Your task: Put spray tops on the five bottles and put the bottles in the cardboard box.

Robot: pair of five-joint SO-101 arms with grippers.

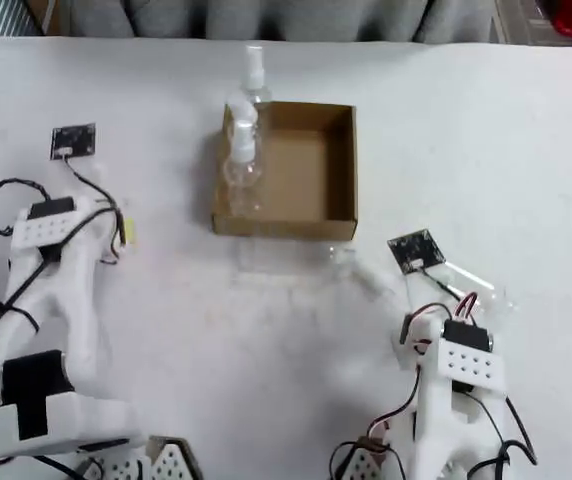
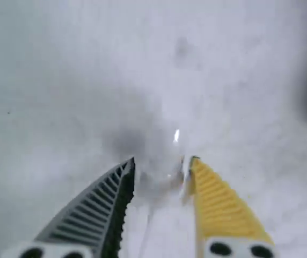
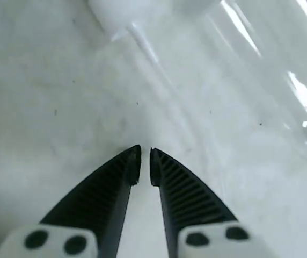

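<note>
The right hand (image 3: 145, 153) hangs low over the white worktop (image 1: 526, 130) at the near right, its two black fingers drawn almost together with nothing between them. Just beyond its tips lies a loose spray top (image 3: 126, 13), its thin dip tube (image 3: 153, 59) running back towards the fingers, and beside that a clear bottle (image 3: 271, 70) lies on its side, apart from the hand. The left hand (image 2: 161, 164), at the left of the worktop, points down with its grey and yellow fingers parted; a faint clear shape may sit between them, but it is too blurred to name. The cardboard box (image 1: 341, 165) stands open at the far middle, well apart from both hands. Capped bottles (image 1: 243, 150) stand at its left wall, and another capped bottle (image 1: 254, 70) stands just beyond its far left corner
</note>
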